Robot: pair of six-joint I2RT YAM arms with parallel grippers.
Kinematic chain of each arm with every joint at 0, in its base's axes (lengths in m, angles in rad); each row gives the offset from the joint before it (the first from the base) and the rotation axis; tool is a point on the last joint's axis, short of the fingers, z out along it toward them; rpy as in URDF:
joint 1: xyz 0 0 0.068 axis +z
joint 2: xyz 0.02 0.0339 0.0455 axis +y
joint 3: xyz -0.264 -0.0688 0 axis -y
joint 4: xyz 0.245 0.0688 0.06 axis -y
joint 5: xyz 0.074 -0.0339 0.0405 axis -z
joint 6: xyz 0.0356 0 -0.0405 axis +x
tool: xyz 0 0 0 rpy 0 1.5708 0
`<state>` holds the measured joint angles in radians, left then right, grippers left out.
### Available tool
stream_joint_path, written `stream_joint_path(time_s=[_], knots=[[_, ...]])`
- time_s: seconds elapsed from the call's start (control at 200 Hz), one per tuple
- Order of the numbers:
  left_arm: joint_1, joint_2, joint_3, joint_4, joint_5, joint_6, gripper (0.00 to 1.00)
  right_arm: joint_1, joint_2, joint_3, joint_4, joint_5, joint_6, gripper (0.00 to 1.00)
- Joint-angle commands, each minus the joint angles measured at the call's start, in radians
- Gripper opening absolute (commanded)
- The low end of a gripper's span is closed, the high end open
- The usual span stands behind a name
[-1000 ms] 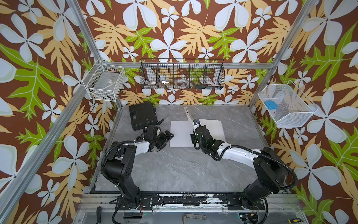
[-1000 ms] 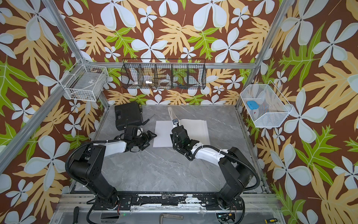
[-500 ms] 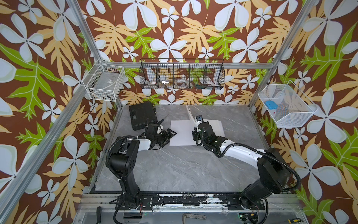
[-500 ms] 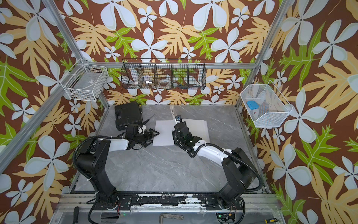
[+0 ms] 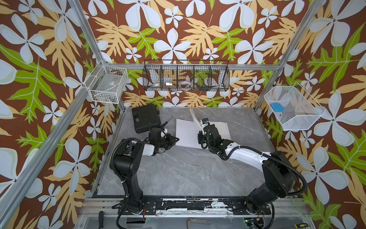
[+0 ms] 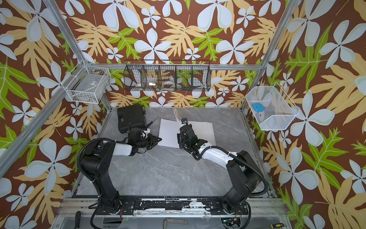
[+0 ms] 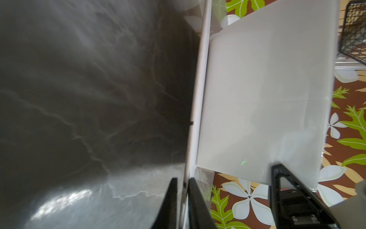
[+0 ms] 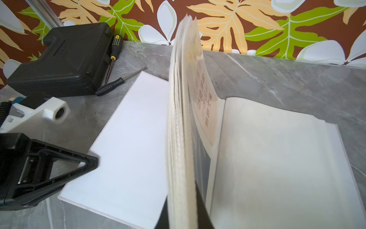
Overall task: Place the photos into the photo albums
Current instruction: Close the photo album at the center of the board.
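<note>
Both jaws are pinched shut: left jaws on the photo album's (image 5: 186,132) cover corner at 8 o'clock, right jaws holding its page sheaf (image 8: 180,119) upright along 12-to-6.

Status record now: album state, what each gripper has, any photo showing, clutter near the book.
album: photo album lies open on the table, its left cover raised a little at the outer edge
pages: a sheaf of pages stands upright at the spine
left gripper: shut on the edge of the left cover
right gripper: shut on the upright sheaf
photo showing: one cream card with red print, on the right face of the sheaf
nearby: black case and two screwdrivers beside the album's far left corner
</note>
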<state>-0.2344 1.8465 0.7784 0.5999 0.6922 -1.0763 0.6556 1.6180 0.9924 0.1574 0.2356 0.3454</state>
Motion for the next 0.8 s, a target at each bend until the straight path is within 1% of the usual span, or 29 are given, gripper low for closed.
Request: stream_joint_path(time_s=[0.0,0.05,0.12,0.19,0.23,0.26,0.285,0.34,0.38,0.42,0.485,0.591,0.671,0.716,0.796], knots=[[-0.013,-0.020,0.004,0.085,-0.012,-0.037,0.00,-0.001,-0.005,-0.010,0.027,-0.014,0.033,0.00],[-0.021,-0.039,0.010,0.057,-0.049,-0.028,0.00,-0.004,-0.008,-0.019,0.032,-0.015,0.043,0.00],[-0.033,-0.084,0.028,-0.027,-0.112,0.007,0.00,-0.016,-0.017,-0.029,0.034,-0.021,0.069,0.00],[-0.045,-0.146,0.073,-0.203,-0.209,0.092,0.00,-0.034,-0.034,-0.051,0.049,-0.038,0.103,0.11],[-0.054,-0.185,0.099,-0.291,-0.267,0.138,0.00,-0.049,-0.047,-0.065,0.061,-0.060,0.119,0.23],[-0.057,-0.208,0.119,-0.361,-0.305,0.162,0.00,-0.059,-0.055,-0.074,0.069,-0.074,0.133,0.41],[-0.057,-0.219,0.140,-0.418,-0.326,0.179,0.00,-0.069,-0.060,-0.078,0.074,-0.092,0.140,0.51],[-0.062,-0.232,0.197,-0.554,-0.381,0.220,0.00,-0.086,-0.077,-0.086,0.079,-0.126,0.155,0.63],[-0.071,-0.229,0.250,-0.660,-0.416,0.267,0.00,-0.096,-0.098,-0.102,0.102,-0.145,0.157,0.69],[-0.087,-0.222,0.305,-0.754,-0.459,0.305,0.00,-0.103,-0.122,-0.122,0.126,-0.161,0.156,0.71],[-0.125,-0.198,0.404,-0.902,-0.558,0.359,0.00,-0.113,-0.157,-0.139,0.134,-0.173,0.151,0.75],[-0.198,-0.116,0.591,-1.134,-0.721,0.394,0.00,-0.141,-0.211,-0.157,0.111,-0.174,0.149,0.78],[-0.257,-0.016,0.772,-1.302,-0.839,0.416,0.00,-0.189,-0.228,-0.163,0.074,-0.202,0.158,0.80],[-0.294,0.052,0.897,-1.385,-0.896,0.431,0.00,-0.217,-0.235,-0.173,0.066,-0.219,0.166,0.80],[-0.353,0.202,1.149,-1.519,-0.954,0.454,0.00,-0.262,-0.235,-0.196,0.056,-0.245,0.174,0.80]])
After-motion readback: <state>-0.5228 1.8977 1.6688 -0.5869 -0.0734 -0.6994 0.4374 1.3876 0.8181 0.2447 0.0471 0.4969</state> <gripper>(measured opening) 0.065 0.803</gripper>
